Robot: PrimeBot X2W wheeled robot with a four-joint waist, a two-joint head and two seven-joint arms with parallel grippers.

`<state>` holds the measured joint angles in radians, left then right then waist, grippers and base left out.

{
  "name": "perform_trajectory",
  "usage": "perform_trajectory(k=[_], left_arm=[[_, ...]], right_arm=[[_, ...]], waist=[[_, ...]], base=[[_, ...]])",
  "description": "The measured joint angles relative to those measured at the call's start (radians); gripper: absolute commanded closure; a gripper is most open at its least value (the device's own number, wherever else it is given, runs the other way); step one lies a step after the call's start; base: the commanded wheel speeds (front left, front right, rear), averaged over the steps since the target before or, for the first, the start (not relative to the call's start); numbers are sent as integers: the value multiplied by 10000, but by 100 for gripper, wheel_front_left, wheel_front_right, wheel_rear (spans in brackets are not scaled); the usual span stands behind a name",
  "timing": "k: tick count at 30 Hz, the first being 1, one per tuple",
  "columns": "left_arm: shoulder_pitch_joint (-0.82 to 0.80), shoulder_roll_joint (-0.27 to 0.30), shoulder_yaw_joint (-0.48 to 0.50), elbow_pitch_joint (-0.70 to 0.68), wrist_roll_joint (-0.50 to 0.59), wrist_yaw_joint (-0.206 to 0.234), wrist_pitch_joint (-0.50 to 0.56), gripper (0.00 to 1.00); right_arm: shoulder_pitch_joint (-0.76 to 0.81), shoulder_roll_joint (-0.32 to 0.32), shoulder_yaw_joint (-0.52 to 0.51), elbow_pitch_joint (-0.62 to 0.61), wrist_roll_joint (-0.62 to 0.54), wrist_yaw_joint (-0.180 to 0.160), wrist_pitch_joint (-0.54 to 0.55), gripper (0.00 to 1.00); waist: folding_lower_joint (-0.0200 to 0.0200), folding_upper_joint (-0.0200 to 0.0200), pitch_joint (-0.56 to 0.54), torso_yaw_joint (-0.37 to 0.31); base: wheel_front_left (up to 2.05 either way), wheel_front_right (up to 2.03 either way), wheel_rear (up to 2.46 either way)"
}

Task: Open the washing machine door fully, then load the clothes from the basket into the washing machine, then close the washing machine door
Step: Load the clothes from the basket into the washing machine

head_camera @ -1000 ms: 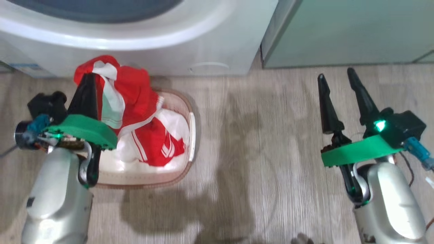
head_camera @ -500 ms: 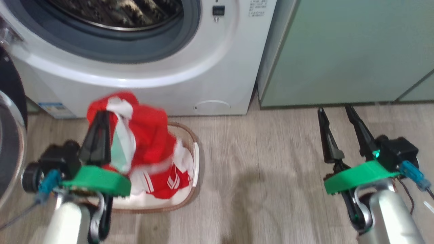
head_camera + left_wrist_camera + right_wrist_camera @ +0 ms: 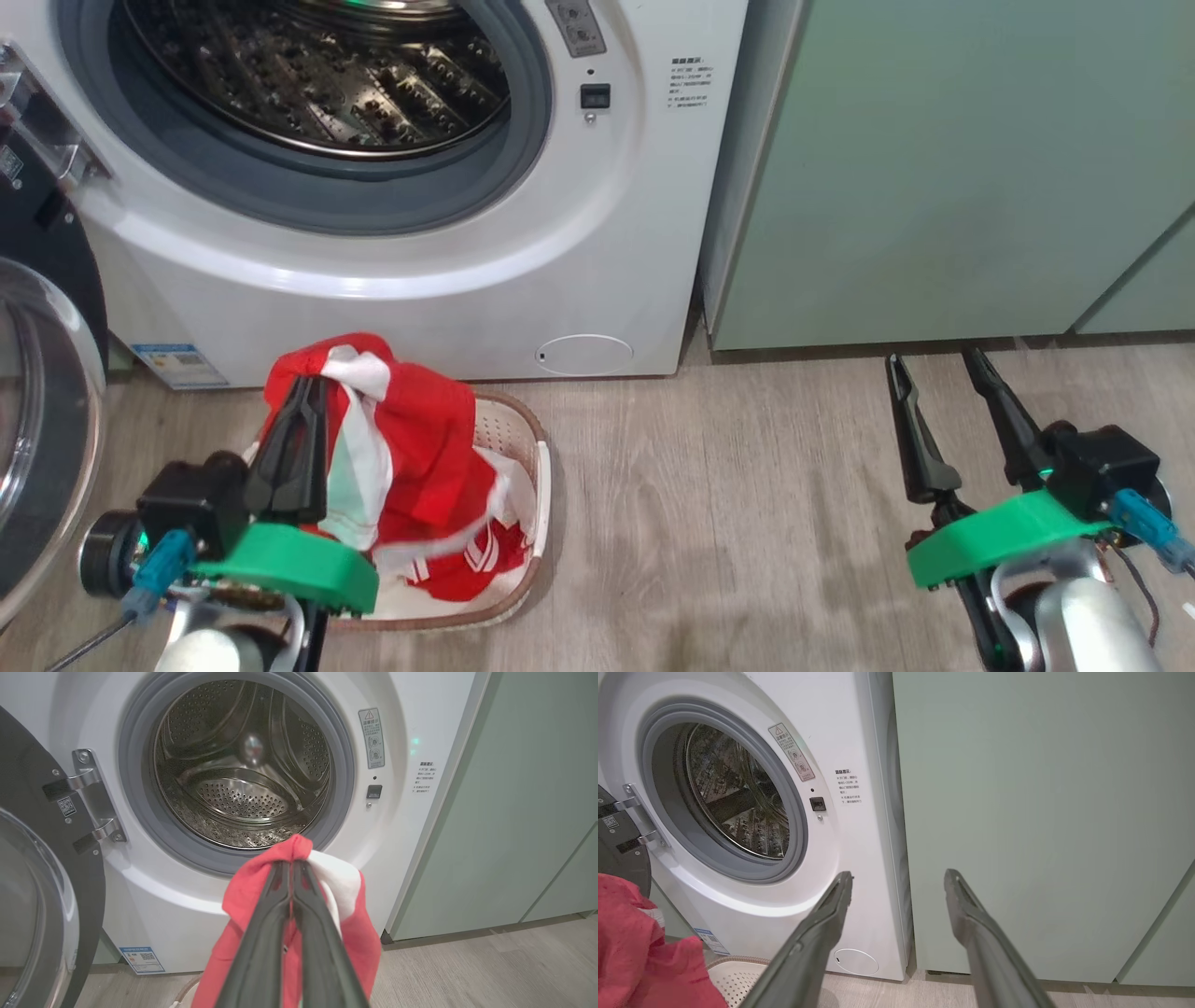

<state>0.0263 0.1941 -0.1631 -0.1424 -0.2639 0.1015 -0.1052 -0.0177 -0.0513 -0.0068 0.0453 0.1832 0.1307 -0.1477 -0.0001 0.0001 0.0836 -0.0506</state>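
Upward the head camera is swung since a second ago. Red-white clothes [image 3: 420, 448] are clenched in the left tool [image 3: 303, 397] above the basket [image 3: 537, 467], at six o'clock of the washing machine [image 3: 607, 233]; the right tool [image 3: 934, 359] is spread, empty.

Your left gripper [image 3: 303, 385] sits at the near left, its two dark fingers pressed flat together and pointing toward the far side. They pinch a fold of a red and white garment [image 3: 411, 448] at their tips (cloth hangs down on both sides of them). Your right gripper [image 3: 934, 359] is at the near right, well apart, fingers spread wide with nothing between them. The left forearm [image 3: 205, 655] and right forearm [image 3: 1083, 625] rise from the near edge.
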Motion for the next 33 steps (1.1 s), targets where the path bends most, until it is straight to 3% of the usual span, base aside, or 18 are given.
perform_trajectory(k=[33], left_arm=[[-332,75,8,424,-257,253,86,100]], right_arm=[[80,4,33,-316,35,0,88,0]], waist=[[1,-1,452,-31]], base=[[0,0,0]])
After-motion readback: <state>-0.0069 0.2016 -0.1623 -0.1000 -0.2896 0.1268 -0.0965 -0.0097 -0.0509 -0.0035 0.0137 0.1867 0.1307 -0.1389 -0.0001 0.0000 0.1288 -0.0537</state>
